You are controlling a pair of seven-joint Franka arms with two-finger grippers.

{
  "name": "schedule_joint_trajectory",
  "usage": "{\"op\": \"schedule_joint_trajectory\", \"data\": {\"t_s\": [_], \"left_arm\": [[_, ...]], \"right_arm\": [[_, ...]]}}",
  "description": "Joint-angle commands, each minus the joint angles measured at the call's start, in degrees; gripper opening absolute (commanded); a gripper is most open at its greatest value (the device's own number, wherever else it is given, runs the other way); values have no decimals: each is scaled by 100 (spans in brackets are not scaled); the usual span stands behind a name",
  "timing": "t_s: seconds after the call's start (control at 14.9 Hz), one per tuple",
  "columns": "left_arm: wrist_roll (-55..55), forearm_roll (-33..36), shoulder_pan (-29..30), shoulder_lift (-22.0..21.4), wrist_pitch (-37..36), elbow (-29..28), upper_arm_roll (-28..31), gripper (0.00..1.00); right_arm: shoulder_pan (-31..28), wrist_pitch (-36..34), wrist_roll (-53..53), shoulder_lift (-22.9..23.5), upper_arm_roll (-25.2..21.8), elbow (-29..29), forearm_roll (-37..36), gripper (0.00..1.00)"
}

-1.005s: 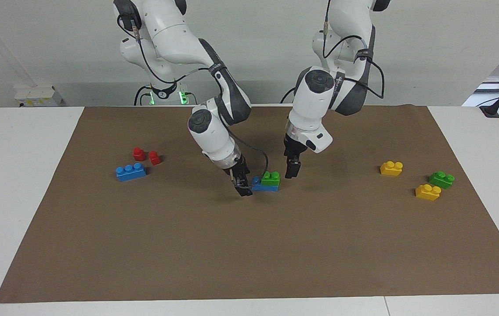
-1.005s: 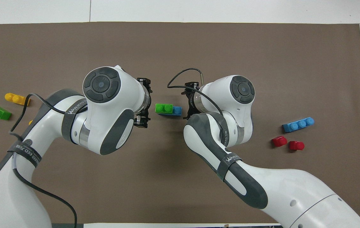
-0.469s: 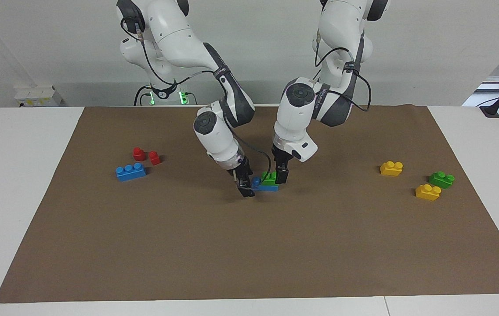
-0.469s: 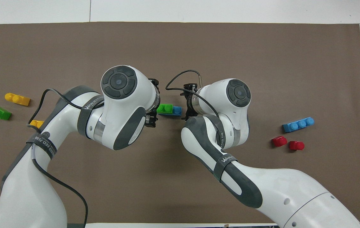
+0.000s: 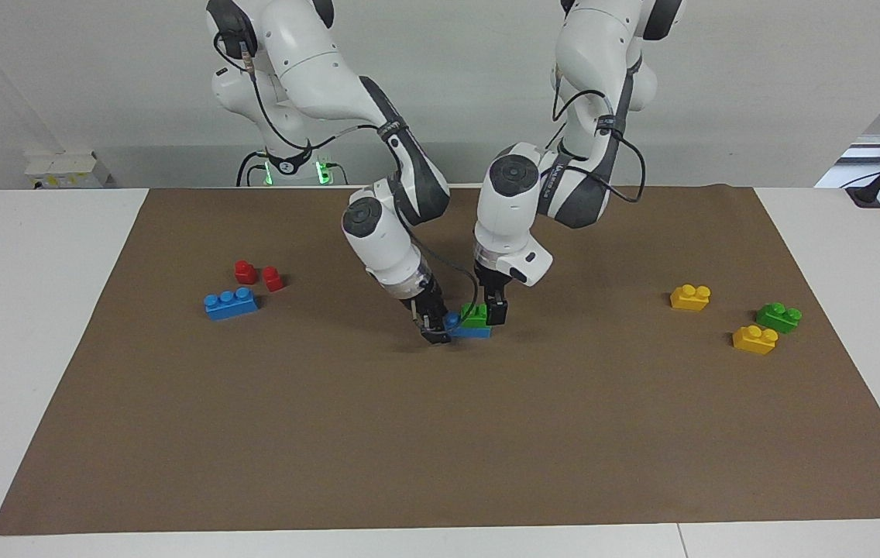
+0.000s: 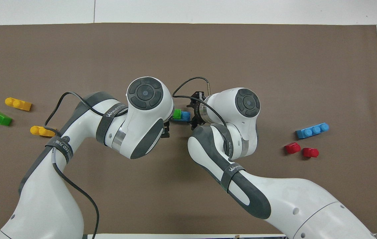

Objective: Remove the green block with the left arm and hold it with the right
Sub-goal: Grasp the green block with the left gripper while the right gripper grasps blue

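Both grippers now at green block [image 5: 477, 315]

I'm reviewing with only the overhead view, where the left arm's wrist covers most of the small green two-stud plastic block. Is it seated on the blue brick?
Observer: Yes. The two-stud plastic green block sits on the blue plastic brick, over its end toward the left arm.
Operator: How low is the left tool?
Observer: The left tool is above the green block's height, jaws open.
Operator: And the right tool?
Observer: The right tool is down at that brick's end toward the right arm, close to the brown paper mat.
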Motion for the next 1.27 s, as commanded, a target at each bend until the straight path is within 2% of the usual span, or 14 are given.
{"op": "schedule_joint_trajectory", "data": {"t_s": [0.0,0.67,0.74,0.8,0.87,0.94,1.21], "left_arm": [[-162,110,-90,34,159,-40,92,100],[-627,338,-81,175,590,-163,118,100],[-645,339,-81,175,590,-163,118,87],[-645,391,-90,175,590,-154,118,55],[-645,452,-90,183,607,-154,110,16],[-637,531,-99,183,660,-154,110,0],[-584,559,-99,183,704,-128,101,0]], "right_arm": [[38,207,0,-37,-6,-117,133,0],[38,278,-9,-29,-6,-117,142,0],[38,278,-9,-28,-6,-117,142,0],[30,278,-9,-28,-6,-117,142,0],[30,278,0,-28,-6,-117,142,0],[30,278,0,-28,-6,-117,142,0],[30,278,0,-28,-6,-117,142,0]]}}
